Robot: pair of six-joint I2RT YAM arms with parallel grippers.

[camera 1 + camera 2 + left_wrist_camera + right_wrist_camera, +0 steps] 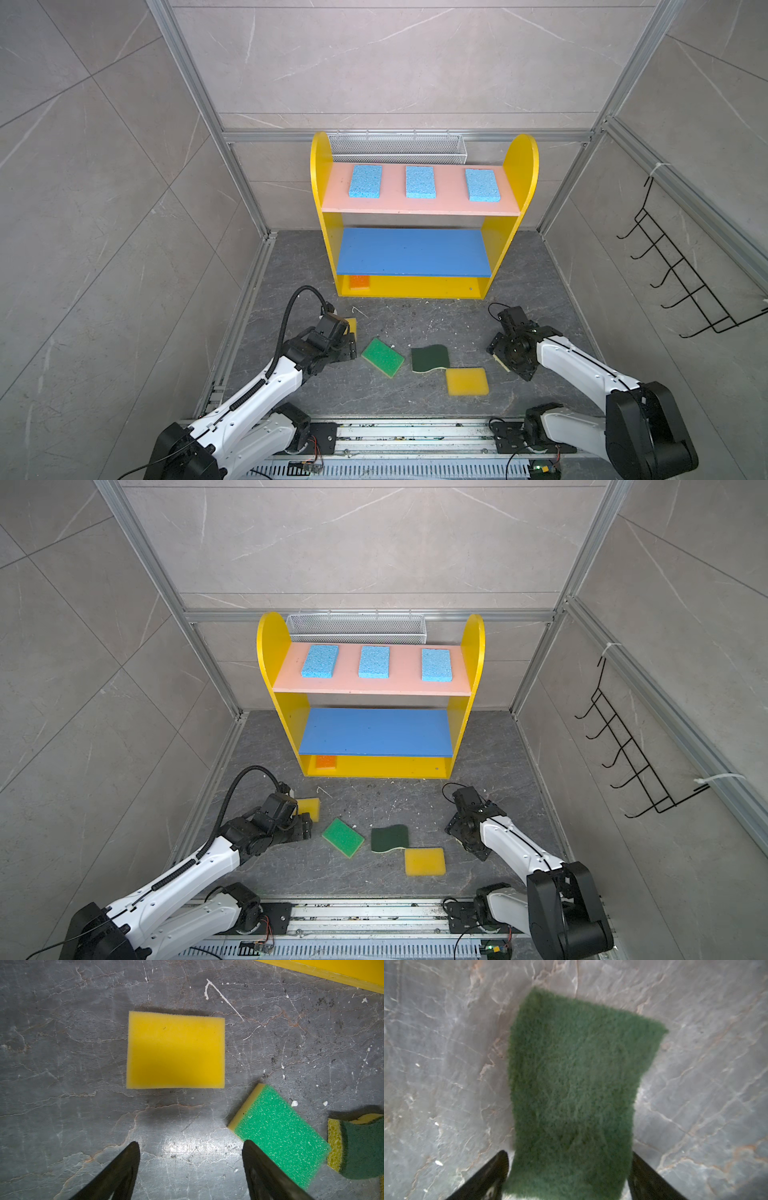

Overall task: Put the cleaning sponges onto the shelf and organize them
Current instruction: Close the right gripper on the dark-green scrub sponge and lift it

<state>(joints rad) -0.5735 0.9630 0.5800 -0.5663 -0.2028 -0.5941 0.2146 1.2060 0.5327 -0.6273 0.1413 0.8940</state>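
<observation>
Right wrist view: dark-green scourer (pixel 571 1088) looks flat on the table (pixel 446 1064), running lengthwise away from my right tool (pixel 569 1153). Both fingers (pixel 488 1176) flank its near end, right at its long edges. Can't tell if they're pinching or just touching.

My read: this is the grab. Close across the width only until the foam holds. Crush it and it bows and pops out. The grip sits at one end, so the far end will likely droop. Lift straight up before any travel, no dragging.

Left wrist view: left tool (pixel 190 1142) spread, holding nothing. Yellow sponge (pixel 175 1049) sits ahead of the tips, square to them. I need to go forward, then down, to straddle it. Bright green sponge (pixel 278 1136) is just beside one finger (pixel 266 1172), so mind not to clip it.

In both top views: second scourer (pixel 430 358) and another yellow sponge (pixel 466 381) lie mid-table between the arms. Shelf (pixel 321 178) stands at the back. Three light blue sponges (pixel 419 181) sit in a row on the pink top board (pixel 415 205). Orange sponge (pixel 359 281) is at the left end of the yellow bottom board (pixel 415 287). Blue middle board (pixel 411 251) is bare.

I'd put the scourer on the blue board, level, coming in under the pink board's front edge, and leave room for its twin.
</observation>
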